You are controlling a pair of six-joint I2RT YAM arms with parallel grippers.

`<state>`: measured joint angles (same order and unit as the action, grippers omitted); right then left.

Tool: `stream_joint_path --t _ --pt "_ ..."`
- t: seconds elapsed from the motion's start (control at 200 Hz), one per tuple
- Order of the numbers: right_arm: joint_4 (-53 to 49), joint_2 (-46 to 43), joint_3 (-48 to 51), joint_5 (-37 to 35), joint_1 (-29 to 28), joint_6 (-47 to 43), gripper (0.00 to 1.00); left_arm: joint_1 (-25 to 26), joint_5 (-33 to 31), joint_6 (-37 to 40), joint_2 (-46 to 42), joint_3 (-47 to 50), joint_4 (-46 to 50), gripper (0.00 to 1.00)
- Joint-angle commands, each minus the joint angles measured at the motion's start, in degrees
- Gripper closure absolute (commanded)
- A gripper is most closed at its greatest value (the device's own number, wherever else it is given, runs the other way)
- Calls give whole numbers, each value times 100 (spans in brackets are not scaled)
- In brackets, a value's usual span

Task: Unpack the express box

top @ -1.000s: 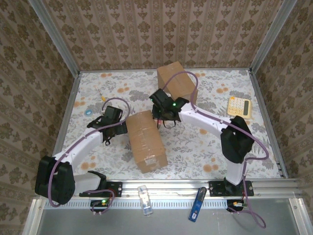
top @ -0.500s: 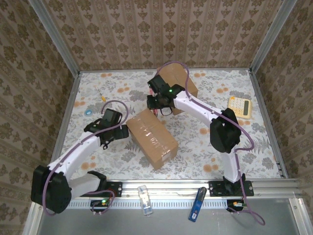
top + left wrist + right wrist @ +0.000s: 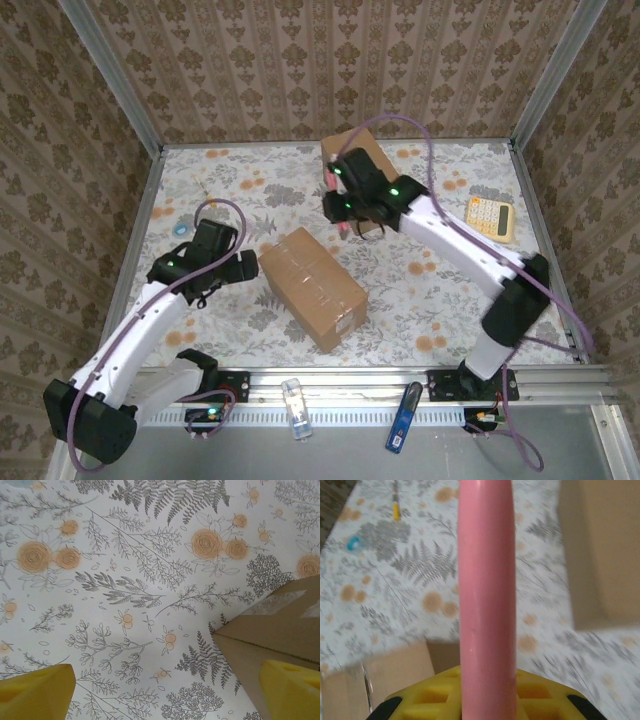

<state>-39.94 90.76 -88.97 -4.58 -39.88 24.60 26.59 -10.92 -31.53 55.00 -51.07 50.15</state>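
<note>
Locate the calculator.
In the top view, the calculator lies on the table, far right side, just right of the far cardboard box.

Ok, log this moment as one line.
left fingers: open, beside taped box | right fingers: shut on pink tool, near back box | taped box: sealed, on table

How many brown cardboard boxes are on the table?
2. One taped brown cardboard box lies mid-table beside the left gripper; a second cardboard box sits farther back, partly behind the right arm.
</note>
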Motion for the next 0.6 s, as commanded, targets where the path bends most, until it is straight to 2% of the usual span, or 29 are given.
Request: stream_joint_path --t 0.0,0.16,0.305,0.42,0.595 --pt "-495 -1226 1005 -921 -195 372 100 -10 -318 198 -30 -349 471 6" --pt "-1217 -2761 2457 -1492 -639 1210 100 -462 -274 409 291 -653 252 7" --pt "-1323 -3666 3488 -1472 -1094 2135 100 -812 -44 534 842 -794 -326 9" --pt "-944 -3798 4085 -1309 -1497 2780 100 -1012 215 555 1394 -798 -833 10" --pt "-15 -3337 4466 -1286 -2339 3602 100 -991 588 449 1877 -672 -1310 10"
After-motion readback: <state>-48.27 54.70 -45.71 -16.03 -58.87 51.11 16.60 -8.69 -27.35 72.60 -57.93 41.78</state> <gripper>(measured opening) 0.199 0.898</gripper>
